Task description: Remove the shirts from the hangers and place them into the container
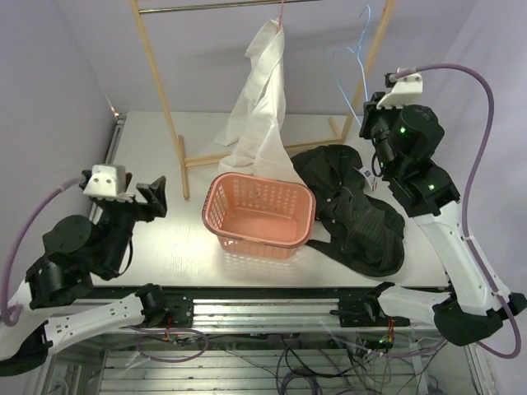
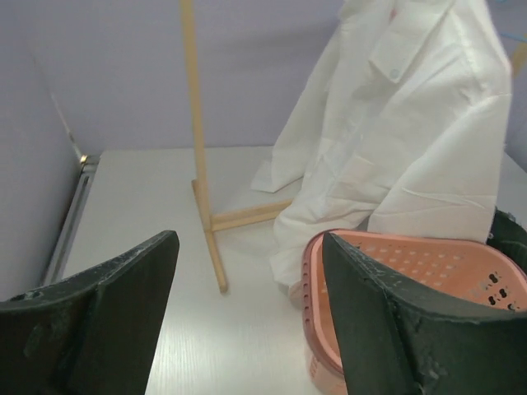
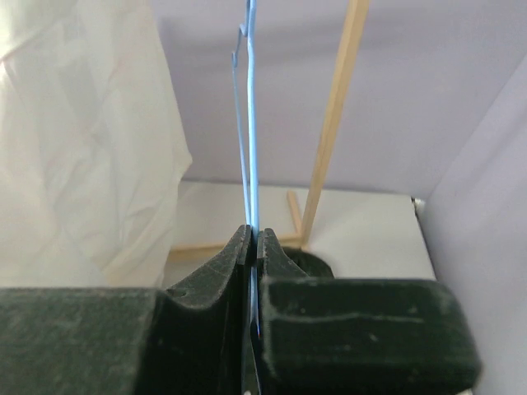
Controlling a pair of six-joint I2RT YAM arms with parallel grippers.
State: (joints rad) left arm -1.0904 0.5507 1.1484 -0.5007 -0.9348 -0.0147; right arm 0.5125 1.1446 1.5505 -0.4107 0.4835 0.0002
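Observation:
The cream-white shirt (image 1: pixel 259 107) hangs from the pink hanger (image 1: pixel 282 15) on the rack, and its hem trails on the table behind the container (image 1: pixel 216 216). This salmon-pink basket holds nothing. The dark shirt (image 1: pixel 354 210) lies crumpled on the table just right of the basket. The light blue hanger (image 1: pixel 356 62) is bare and held up near the rack's right end. My right gripper (image 1: pixel 367 111) is shut on its wire (image 3: pixel 251 123). My left gripper (image 1: pixel 152 197) is open left of the basket, with nothing between its fingers (image 2: pixel 123 296).
The wooden rack frame (image 1: pixel 169 123) stands across the back of the table, its left foot (image 2: pixel 216 247) running toward the basket. A wall closes the left side. The table's near edge lies just in front of the basket.

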